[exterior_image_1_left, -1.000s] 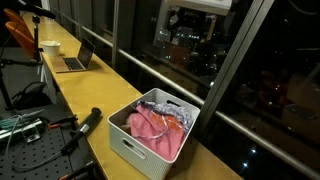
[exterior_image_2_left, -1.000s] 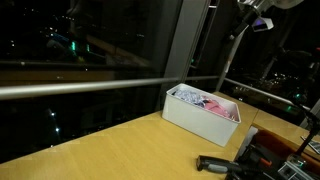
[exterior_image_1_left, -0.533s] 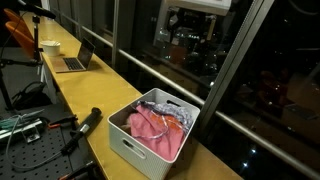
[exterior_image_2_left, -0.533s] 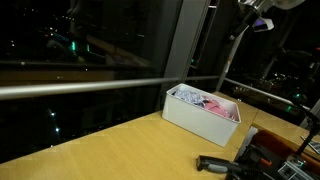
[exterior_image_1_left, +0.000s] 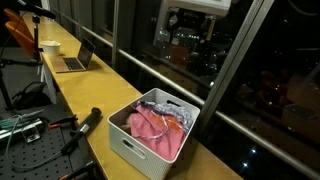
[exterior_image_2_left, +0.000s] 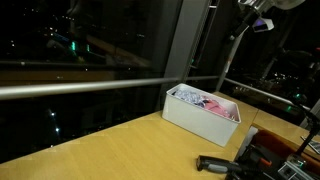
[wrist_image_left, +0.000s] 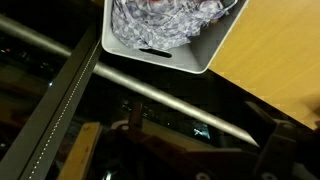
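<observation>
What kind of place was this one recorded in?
Likely an office or lab at night: a long wooden counter along dark glass windows, an open grey laptop, and a white plastic bin.

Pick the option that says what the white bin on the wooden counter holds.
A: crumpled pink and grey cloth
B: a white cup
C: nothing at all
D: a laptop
A: in an exterior view from above, the white bin is filled with crumpled pink and grey cloth.
</observation>
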